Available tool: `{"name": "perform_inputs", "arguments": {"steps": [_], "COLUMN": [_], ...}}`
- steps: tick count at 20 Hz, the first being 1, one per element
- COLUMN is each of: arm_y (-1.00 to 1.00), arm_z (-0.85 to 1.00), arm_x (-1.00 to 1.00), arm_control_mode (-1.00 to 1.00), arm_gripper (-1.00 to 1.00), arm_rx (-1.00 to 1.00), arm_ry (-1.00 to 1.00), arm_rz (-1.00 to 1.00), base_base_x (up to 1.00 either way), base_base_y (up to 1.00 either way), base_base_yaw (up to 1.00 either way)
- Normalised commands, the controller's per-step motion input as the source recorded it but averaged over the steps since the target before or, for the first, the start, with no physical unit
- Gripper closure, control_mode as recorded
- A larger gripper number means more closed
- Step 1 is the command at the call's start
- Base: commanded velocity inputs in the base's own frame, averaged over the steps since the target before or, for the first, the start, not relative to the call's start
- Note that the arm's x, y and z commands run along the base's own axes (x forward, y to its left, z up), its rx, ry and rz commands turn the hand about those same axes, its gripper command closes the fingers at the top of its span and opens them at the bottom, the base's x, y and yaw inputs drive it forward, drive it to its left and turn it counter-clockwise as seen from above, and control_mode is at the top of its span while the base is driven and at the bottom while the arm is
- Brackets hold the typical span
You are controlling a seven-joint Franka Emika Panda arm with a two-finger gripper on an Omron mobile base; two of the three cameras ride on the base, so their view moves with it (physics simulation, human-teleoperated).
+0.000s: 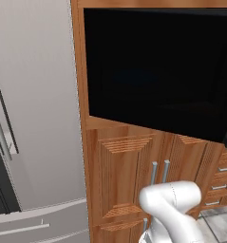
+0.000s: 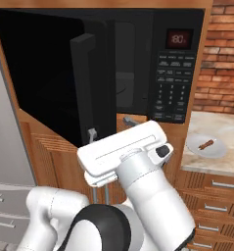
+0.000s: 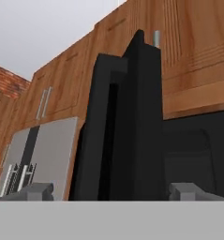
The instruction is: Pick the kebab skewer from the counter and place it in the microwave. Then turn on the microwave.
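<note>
Right base view: microwave (image 2: 138, 63) door (image 2: 89, 83) swung open so you can load it; kebab skewer (image 2: 206, 144) sits on a plate (image 2: 206, 147) on the counter (image 2: 221, 142), well apart from the gripper (image 2: 111, 130). Hand view adds: fingertips (image 3: 36, 191) spread wide either side of the door edge (image 3: 132, 117), grasping nothing.
</note>
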Motion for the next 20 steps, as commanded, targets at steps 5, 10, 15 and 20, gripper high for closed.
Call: {"name": "perform_inputs", "arguments": {"steps": [5, 10, 15, 20], "arm_y": [-0.45, -0.27, -0.12, 0.00], "arm_z": [-0.02, -0.05, -0.09, -0.06], "arm_x": [0.02, 0.08, 0.06, 0.14], "arm_control_mode": [-1.00, -1.00, -1.00, -1.00], "arm_gripper": [-1.00, -1.00, -1.00, -1.00], "arm_rx": [0.00, 0.00, 0.00, -0.07], "arm_ry": [0.00, 0.00, 0.00, -0.01], "arm_rz": [0.30, 0.35, 0.30, 0.12], "base_base_x": [0.00, 0.00, 0.00, 0.00], "base_base_y": [0.00, 0.00, 0.00, 0.00], "base_base_yaw": [0.00, 0.00, 0.00, 0.00]}}
